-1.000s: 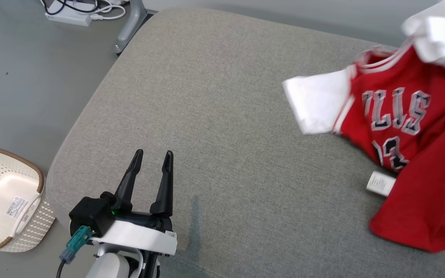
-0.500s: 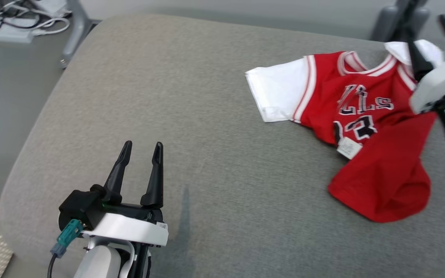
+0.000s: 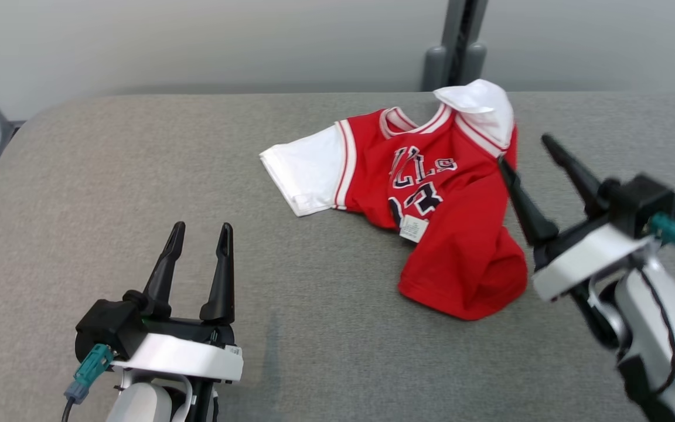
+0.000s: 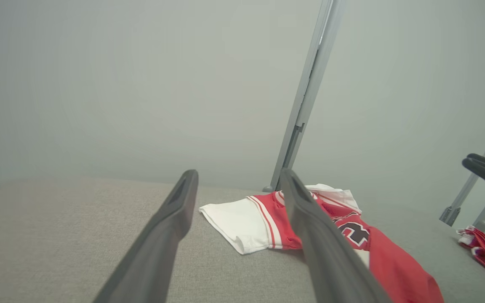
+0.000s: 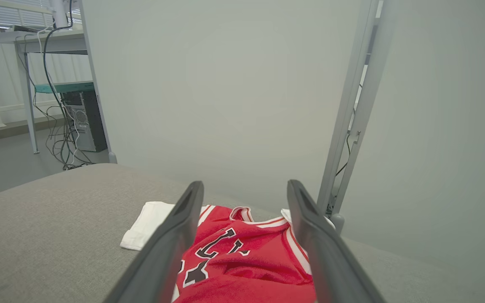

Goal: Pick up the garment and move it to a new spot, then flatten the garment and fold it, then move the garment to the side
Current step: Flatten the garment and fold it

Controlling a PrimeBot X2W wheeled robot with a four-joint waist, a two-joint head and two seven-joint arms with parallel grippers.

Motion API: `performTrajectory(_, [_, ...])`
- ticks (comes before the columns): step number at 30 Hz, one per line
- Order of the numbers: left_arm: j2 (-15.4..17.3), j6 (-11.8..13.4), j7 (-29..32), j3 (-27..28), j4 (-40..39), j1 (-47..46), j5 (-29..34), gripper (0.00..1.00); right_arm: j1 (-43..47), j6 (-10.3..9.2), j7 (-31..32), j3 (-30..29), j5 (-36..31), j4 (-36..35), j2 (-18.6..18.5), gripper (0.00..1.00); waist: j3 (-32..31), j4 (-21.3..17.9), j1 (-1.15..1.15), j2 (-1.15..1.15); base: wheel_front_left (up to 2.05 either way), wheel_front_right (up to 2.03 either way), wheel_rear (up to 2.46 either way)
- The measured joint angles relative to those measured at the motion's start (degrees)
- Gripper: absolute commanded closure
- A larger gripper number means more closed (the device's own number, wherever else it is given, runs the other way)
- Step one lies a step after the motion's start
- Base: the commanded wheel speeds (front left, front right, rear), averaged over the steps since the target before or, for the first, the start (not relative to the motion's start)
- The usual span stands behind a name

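Garment point(image 3: 449, 193) red w/ "LLS" txt; tag point(image 3: 413, 228) illegible.

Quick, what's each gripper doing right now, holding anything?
Left gripper: open, empty.
Right gripper: open, empty; the jersey lies on the grey surface.

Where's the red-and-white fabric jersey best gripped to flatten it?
Likely the bunched lower hem of the red-and-white fabric jersey, taken from the right by the right end effector: that end lies rumpled and twisted, while the white sleeve lies flat.
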Motion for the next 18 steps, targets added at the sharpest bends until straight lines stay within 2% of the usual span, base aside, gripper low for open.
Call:
performTrajectory(9, [0.0, 0.3, 0.0, 0.0, -0.3, 1.4, 0.0, 0.00, 18.3, 0.01, 0.7, -9.2, -11.2, -12.1, 9.0, 0.00, -1.9, -4.4, 0.00, 0.00, 0.00, 0.00, 0.00])
performTrajectory(18, [0.0, 0.0, 0.0, -0.4, -0.2, 1.4, 0.2, 0.00, 22.4, 0.01, 3.2, -11.3, -16.2, -17.2, 12.1, 0.00, -1.4, -4.8, 0.00, 0.00, 0.00, 0.00, 0.00])
